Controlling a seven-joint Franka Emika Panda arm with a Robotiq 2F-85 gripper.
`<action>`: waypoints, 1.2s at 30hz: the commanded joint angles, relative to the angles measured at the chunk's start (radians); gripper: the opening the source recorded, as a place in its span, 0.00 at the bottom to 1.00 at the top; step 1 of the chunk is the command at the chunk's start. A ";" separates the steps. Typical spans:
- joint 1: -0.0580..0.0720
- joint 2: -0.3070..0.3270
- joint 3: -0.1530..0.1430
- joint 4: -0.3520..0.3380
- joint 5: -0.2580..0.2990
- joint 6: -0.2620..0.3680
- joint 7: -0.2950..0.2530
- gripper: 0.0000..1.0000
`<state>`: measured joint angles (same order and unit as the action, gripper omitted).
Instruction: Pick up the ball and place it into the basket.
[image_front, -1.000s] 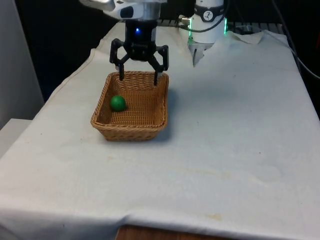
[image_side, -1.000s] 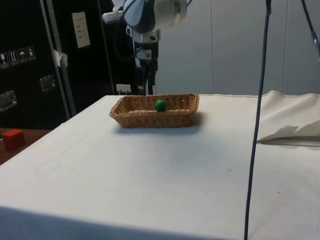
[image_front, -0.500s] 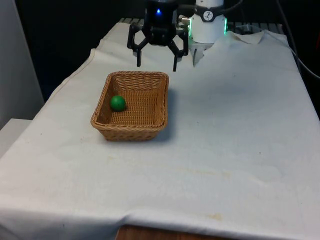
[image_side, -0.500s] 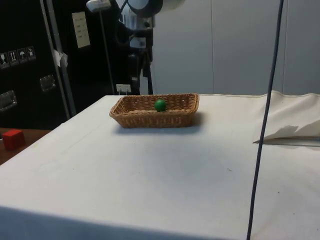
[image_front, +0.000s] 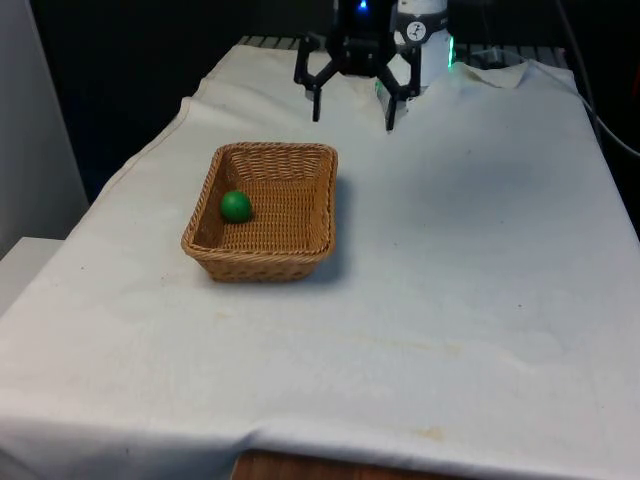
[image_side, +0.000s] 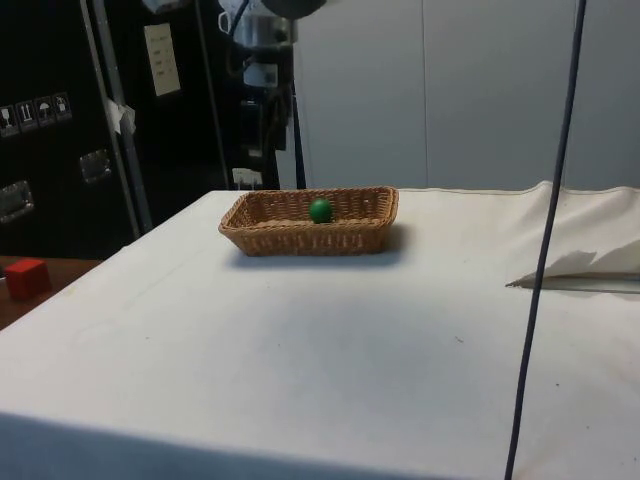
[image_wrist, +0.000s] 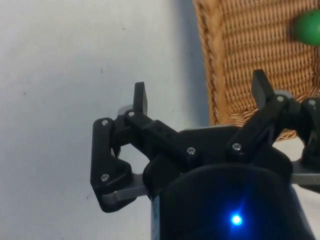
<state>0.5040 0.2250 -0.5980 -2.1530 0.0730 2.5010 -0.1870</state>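
While the green ball (image_front: 236, 206) sits inside the wicker basket (image_front: 265, 255), the black gripper (image_front: 352, 110) hangs in the air above the basket's rim on the front view's right and well above the cloth. Its two fingers (image_front: 316, 103) are spread wide apart w/ nothing between them; one points down at the basket, the other at bare cloth. Seen from the front, the ball rests on the basket floor close to the wall on the front view's left, about halfway along that wall. The basket is a shallow rectangular tray of brown weave w/ sloped walls, standing flat on the white table cloth (image_front: 470, 270). From the side cam the ball (image_side: 320, 210) shows over the near rim of the basket (image_side: 310, 235), and the gripper (image_side: 268, 110) hangs high above the basket's near rim, in front of dark cabinets (image_side: 60, 120). From the wrist cam the spread fingers (image_wrist: 141, 97) frame white cloth on one side and a corner of the basket (image_wrist: 235, 60) on the other, w/ the ball (image_wrist: 307, 27) partly cut off at the picture's edge. Other things: a small red block (image_side: 26, 277) on a low surface beside the table in the side view, a thin dark cable (image_side: 545, 240) hanging across that view near the camera, and a rumpled fold of cloth (image_front: 500, 72) at the table's far end.
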 joint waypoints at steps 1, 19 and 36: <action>0.011 -0.008 -0.001 -0.002 -0.026 -0.008 0.029 1.00; 0.010 -0.072 0.107 0.029 -0.120 -0.102 0.161 1.00; 0.004 -0.113 0.127 0.089 -0.109 -0.223 0.161 1.00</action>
<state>0.5080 0.1120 -0.4710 -2.0640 -0.0360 2.2780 -0.0260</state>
